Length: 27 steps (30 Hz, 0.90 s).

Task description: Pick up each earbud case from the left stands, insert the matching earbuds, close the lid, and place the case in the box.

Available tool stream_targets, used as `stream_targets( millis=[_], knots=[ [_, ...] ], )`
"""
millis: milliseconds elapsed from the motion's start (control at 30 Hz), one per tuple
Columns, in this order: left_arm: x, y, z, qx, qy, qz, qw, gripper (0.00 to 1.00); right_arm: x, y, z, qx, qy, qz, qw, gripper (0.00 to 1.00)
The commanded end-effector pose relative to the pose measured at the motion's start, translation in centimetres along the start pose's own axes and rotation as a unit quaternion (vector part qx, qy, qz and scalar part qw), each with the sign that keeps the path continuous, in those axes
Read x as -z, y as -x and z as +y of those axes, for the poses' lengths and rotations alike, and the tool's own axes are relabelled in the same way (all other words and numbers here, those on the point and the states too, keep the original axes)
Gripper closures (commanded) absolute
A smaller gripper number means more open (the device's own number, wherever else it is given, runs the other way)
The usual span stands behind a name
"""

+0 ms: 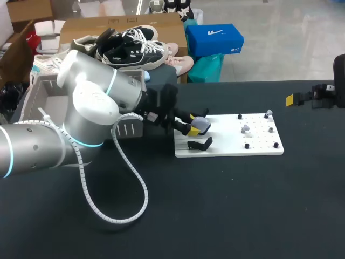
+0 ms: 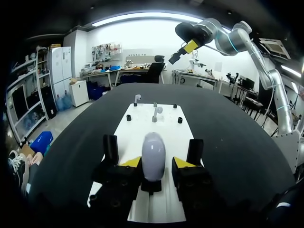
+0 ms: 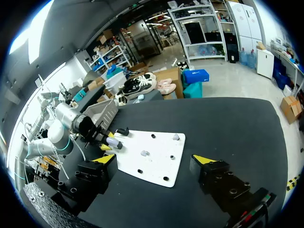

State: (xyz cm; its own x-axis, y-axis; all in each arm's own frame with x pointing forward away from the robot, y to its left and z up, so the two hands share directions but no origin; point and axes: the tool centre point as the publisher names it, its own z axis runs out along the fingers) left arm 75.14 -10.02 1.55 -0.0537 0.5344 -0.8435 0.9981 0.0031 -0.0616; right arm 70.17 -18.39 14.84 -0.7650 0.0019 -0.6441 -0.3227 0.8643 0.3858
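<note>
Left arm [image 1: 81,118]: enters from 9 o'clock in the head view, elbow bent, wrist tilted down and pointing toward the white board [image 1: 232,143]
Left gripper [image 2: 156,162]: closing, one yellow tip on each side of the earbud case [image 2: 153,154], a thin gap showing on one side
Earbud case: pale and rounded, on a black mount at the board's 9 o'clock end; a second black stand [image 1: 200,143] is just beside it, toward 6 o'clock
Earbuds [image 1: 245,129]: small pale pieces on the board's 3 o'clock half, among black pegs
Right gripper [image 3: 155,160]: spread wide, holding nothing, near the table's 3 o'clock edge, well apart from the board
Box [image 1: 38,94]: grey, at 10 o'clock, behind the left arm
Open room: black table [image 1: 232,205] runs from the board to the 6 o'clock edge; the left arm's white cable [image 1: 125,186] loops across it at 7 o'clock
</note>
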Motion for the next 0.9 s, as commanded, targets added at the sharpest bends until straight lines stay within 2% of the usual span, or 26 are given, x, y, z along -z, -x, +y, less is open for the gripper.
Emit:
stream_targets(
  millis=[33, 667, 767, 800, 833, 900],
  knots=[
    [-0.16, 0.04, 0.0, 0.0, 0.001, -0.001, 1.0, 0.6, 0.06, 0.0, -0.09, 0.001, 0.002, 0.0, 1.0, 0.0],
    [-0.43, -0.08, 0.7, 0.006, 0.011, 0.0, 1.0, 0.62, 0.06, 0.0, -0.09, 0.001, 0.002, 0.0, 1.0, 0.0],
    [-0.36, -0.12, 0.7, 0.006, 0.01, 0.001, 1.0, 0.67, 0.06, 0.0, -0.09, 0.001, 0.002, 0.0, 1.0, 0.0],
    [-0.29, -0.14, 0.72, 0.006, 0.01, 0.001, 1.0, 0.72, 0.06, 0.0, -0.09, 0.001, 0.002, 0.0, 1.0, 0.0],
    [-0.27, -0.16, 0.73, 0.005, 0.01, 0.001, 1.0, 0.81, 0.06, 0.0, -0.09, 0.001, 0.002, 0.0, 1.0, 0.0],
    [-0.19, -0.21, 0.8, 0.006, 0.01, 0.001, 1.0, 0.84, 0.06, 0.0, -0.09, 0.001, 0.002, 0.0, 1.0, 0.0]
  ],
)
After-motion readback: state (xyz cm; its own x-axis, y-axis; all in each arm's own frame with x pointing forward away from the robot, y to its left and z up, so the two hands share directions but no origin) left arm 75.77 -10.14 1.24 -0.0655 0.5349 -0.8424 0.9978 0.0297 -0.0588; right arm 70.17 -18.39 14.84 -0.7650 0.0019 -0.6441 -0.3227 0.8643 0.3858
